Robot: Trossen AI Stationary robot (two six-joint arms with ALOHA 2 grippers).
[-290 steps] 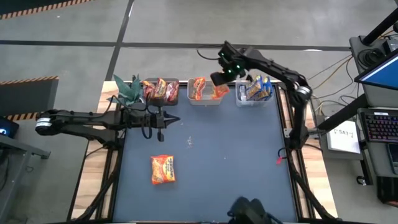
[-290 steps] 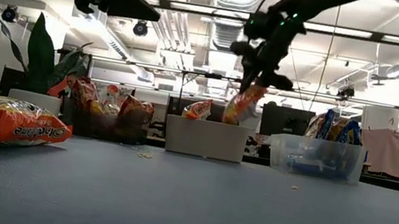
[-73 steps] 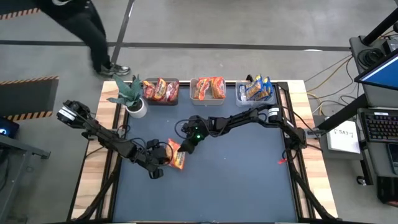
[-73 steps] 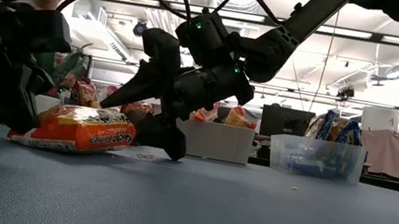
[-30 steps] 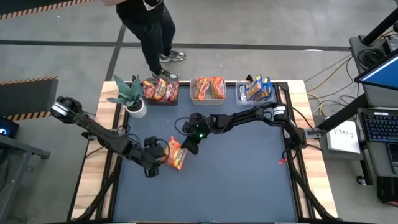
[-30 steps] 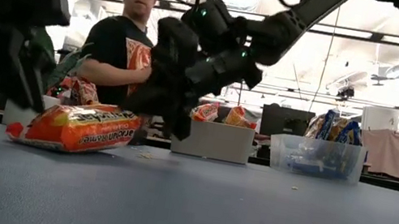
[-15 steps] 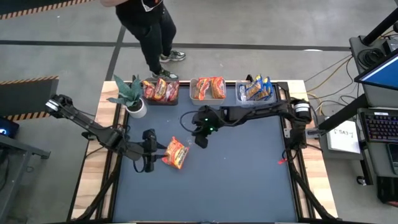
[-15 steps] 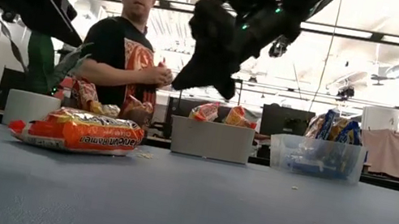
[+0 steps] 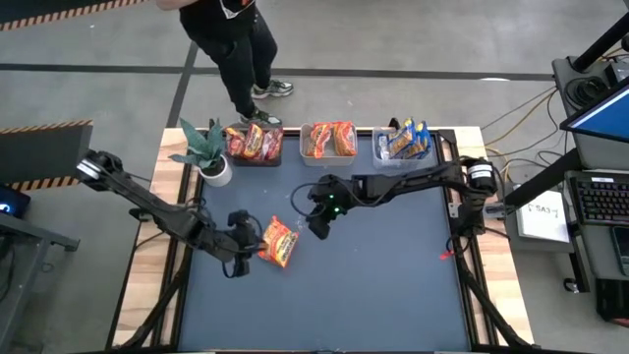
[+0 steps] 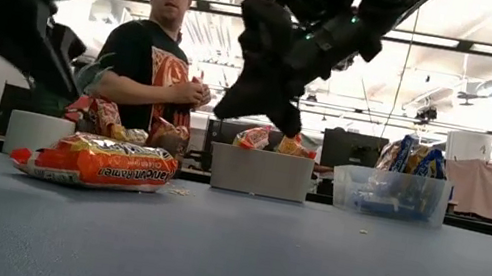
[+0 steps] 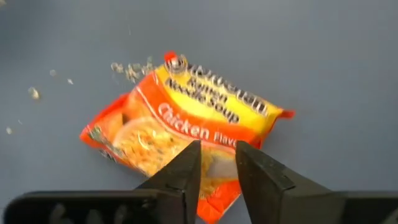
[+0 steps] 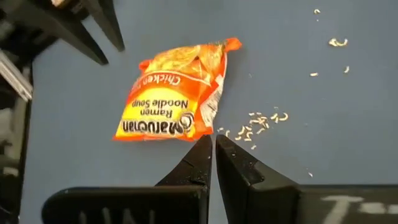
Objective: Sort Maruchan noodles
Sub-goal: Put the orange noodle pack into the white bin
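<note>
Blue-grey bench (image 9: 373, 285) under both arms, with one loose orange packet (image 9: 278, 242) lying flat on it among scattered noodle crumbs (image 12: 264, 121). Nearest it is the left hand (image 9: 243, 236), just beside the packet's edge; its wrist view shows the fingers (image 11: 183, 174) parted only a little, over the packet's near corner. From that hand the packet's long axis runs slantwise away. The right hand (image 9: 316, 228) hangs a little beyond the packet on the opposite side, fingers nearly pressed together, holding nothing. So the left arm seems better placed to take it. Farther off stand three bins (image 9: 326, 157) of sorted packets, and a person (image 10: 152, 66) behind them.
</note>
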